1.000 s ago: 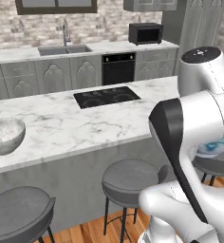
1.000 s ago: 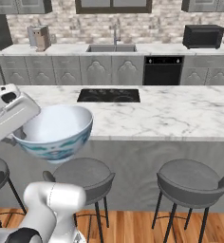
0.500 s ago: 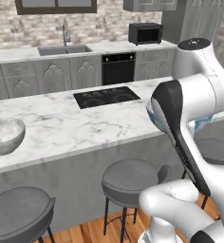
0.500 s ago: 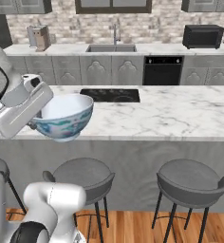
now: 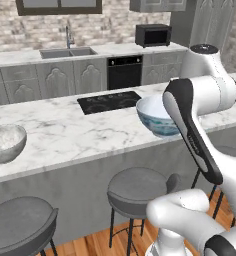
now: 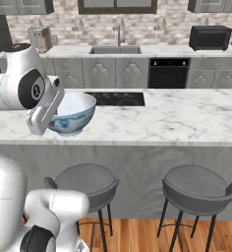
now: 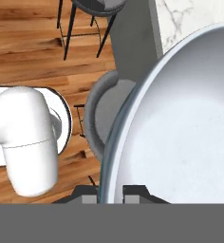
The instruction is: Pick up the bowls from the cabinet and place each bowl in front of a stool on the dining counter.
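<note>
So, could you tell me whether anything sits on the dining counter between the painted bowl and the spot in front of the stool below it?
Nothing visible does. The painted bowl, gripped by its rim in the fingers, hangs over bare marble of the dining counter above a stool. The cooktop lies farther back, and the marbled bowl sits well off to the left.

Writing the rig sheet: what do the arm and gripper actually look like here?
The arm is glossy white, built of rounded tubular links with dark charcoal bands and caps at the joints; one round grey cap carries a small marking. No cables show. The gripper has a flat light-grey hand body and two small dark finger tips with paler pads.
</note>
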